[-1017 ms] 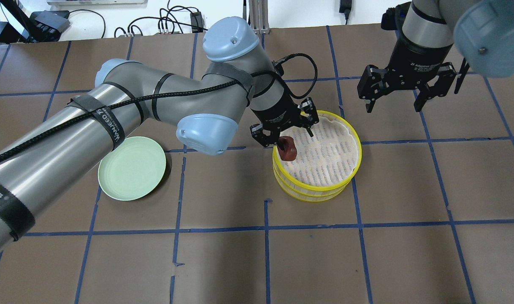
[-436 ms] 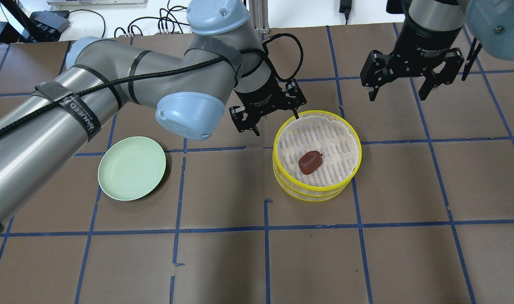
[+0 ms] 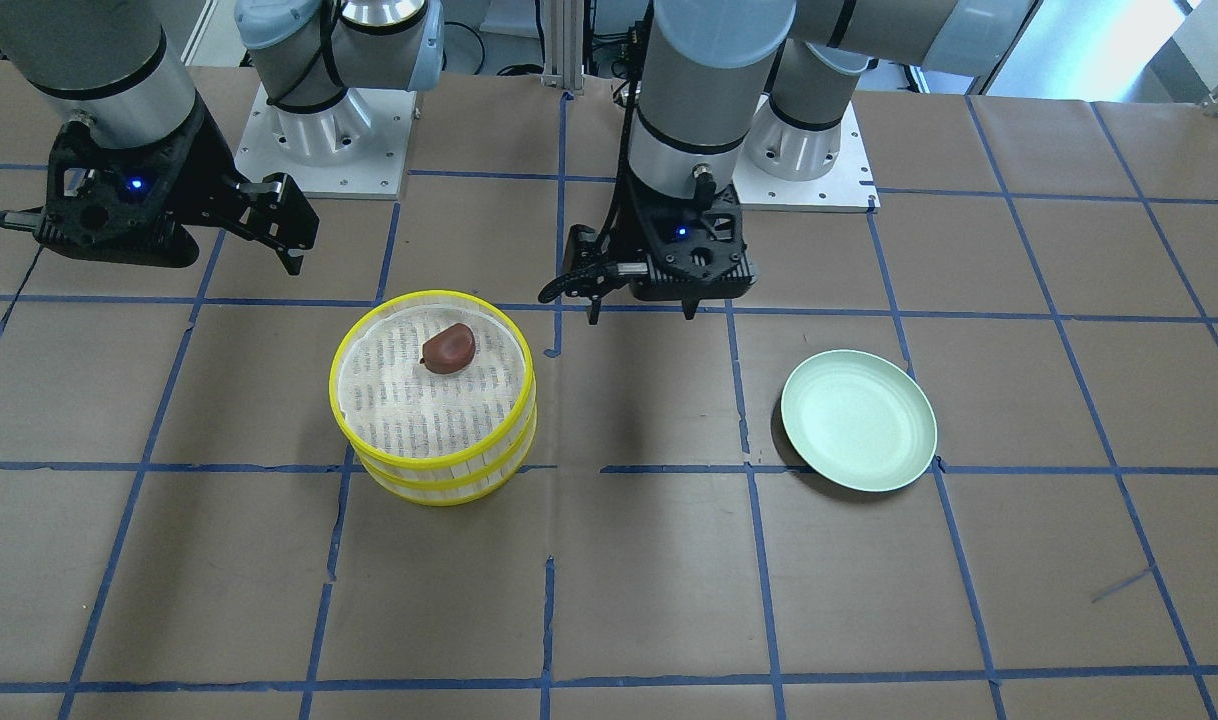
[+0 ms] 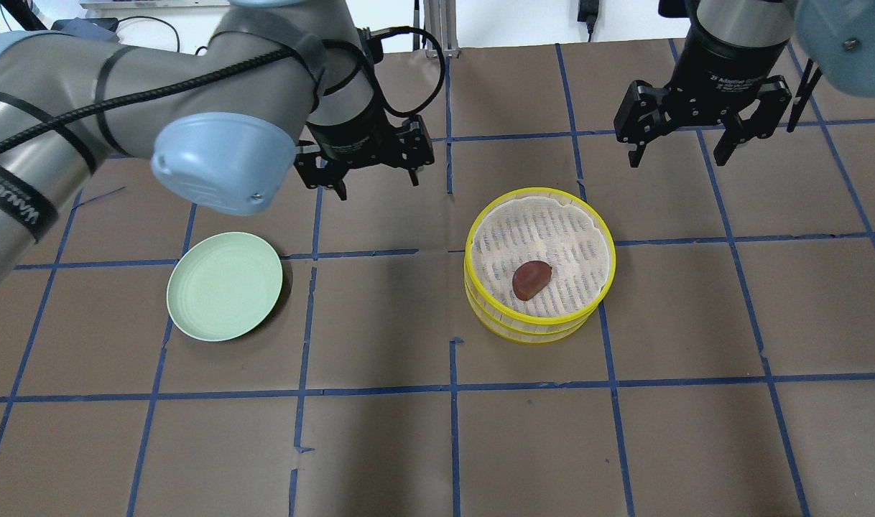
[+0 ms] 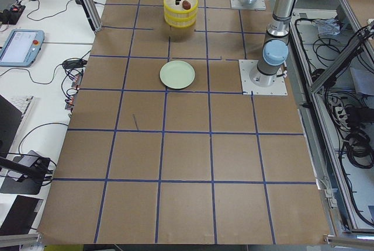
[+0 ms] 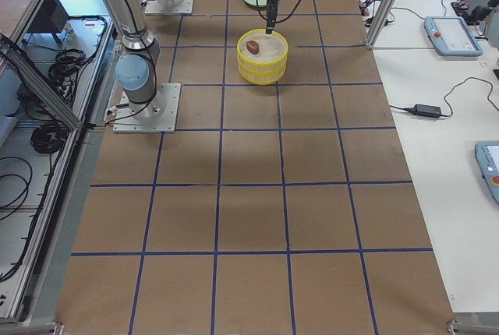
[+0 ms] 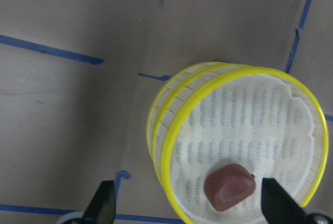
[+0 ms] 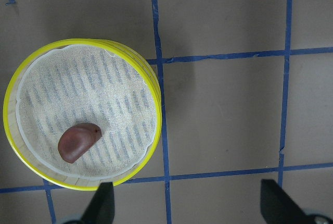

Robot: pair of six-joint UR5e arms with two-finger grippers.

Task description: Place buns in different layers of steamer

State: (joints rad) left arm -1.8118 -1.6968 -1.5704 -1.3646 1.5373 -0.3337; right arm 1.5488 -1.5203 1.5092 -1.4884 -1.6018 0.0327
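Observation:
The reddish-brown bun lies loose on the woven liner of the top steamer layer, toward the near left side. It also shows in the front view and both wrist views. The two yellow-rimmed layers stand stacked as one pile. My left gripper is open and empty, above the table to the far left of the stack. My right gripper is open and empty, above the table beyond the stack's far right. The white bun is not in view.
A pale green plate lies empty on the brown paper to the left of the stack, with about one taped square of table between them. Cables and equipment lie beyond the table's far edge.
The left gripper let go of the reddish-brown bun, which now lies in the top layer. The left arm pulled away to the left and back. The right gripper shifted slightly farther back.

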